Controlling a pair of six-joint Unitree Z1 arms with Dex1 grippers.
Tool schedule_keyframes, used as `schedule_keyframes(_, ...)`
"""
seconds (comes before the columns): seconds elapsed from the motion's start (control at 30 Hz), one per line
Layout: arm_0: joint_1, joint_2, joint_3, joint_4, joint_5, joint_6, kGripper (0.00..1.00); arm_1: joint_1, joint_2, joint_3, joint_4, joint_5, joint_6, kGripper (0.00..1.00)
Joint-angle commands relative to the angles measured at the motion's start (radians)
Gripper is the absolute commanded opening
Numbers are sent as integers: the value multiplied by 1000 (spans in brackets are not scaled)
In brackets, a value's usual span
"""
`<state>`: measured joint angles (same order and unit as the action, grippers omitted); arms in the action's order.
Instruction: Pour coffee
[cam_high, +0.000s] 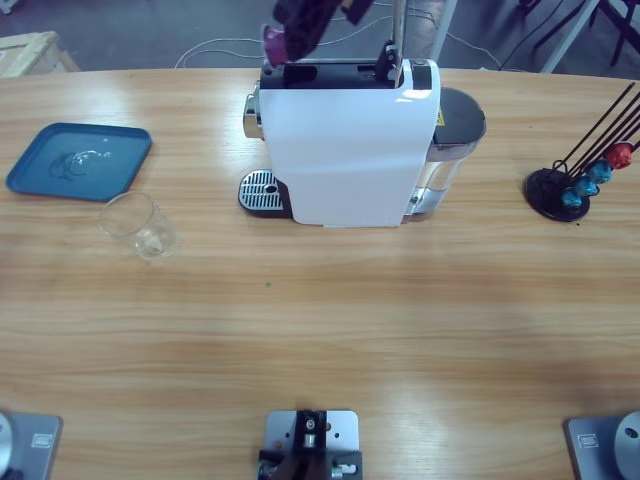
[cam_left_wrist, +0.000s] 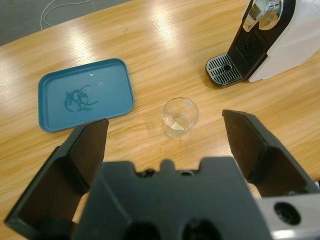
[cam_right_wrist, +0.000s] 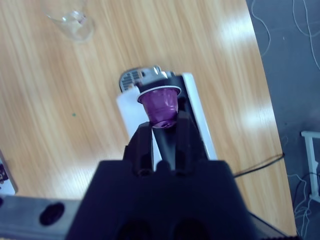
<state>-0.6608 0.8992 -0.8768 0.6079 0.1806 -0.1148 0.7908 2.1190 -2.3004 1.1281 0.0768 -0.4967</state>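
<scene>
Right now your right gripper (cam_right_wrist: 161, 125) has its fingers pinched on a small shiny purple capsule (cam_right_wrist: 160, 106), a tapered foil cup with a pale rim, held above the top of the glossy white plastic coffee machine (cam_right_wrist: 165, 107); in the high view the capsule (cam_high: 273, 41) hangs just over the machine's (cam_high: 345, 140) black top slot. Lower it squarely, rim level and centred over the opening, and let go only once it sits inside, since the smooth foil could slip or tilt if you release early. Your left gripper (cam_left_wrist: 165, 145) hovers with its fingers spread wide and nothing between them, looking down on a small clear round drinking glass (cam_left_wrist: 180, 117) that stands upright on the pale wooden table (cam_left_wrist: 150, 45). No coffee is visible; the glass looks empty and stands well apart from the machine's perforated metal drip grate (cam_left_wrist: 225, 67). You will probably need to carry it there. Beside it lies a flat teal plastic tray (cam_left_wrist: 85, 92) with rounded corners, and a black wire capsule rack (cam_high: 580, 180) stands far off.
</scene>
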Motion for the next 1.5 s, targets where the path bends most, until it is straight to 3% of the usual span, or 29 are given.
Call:
schedule_keyframes(0.03, -8, -18, 37, -10, -10, 15, 982, -22, 67, 1, 18, -31, -11, 0)
schedule_keyframes(1.07, -14, -39, 41, -13, -10, 15, 982, -12, 176, -134, 119, -3, -25, 0)
schedule_keyframes(1.1, -14, -39, 41, -14, -10, 17, 982, -12, 179, -143, 128, 2, -25, 166)
schedule_keyframes(1.13, -14, -39, 41, -15, -10, 17, 982, -12, 184, -154, 141, 6, -23, 439)
schedule_keyframes(1.17, -14, -39, 42, -16, -10, 17, 982, -12, 188, -167, 154, 7, -22, 611)
schedule_keyframes(1.27, -14, -39, 42, -16, -10, 17, 982, -12, 189, -173, 163, 8, -22, 894)
schedule_keyframes(1.33, -14, -40, 42, -16, -10, 17, 982, -12, 190, -190, 170, 9, -22, 1000)
schedule_keyframes(1.5, -14, -43, 42, -16, -10, 17, 982, -10, 191, -307, 206, -19, -14, 1000)
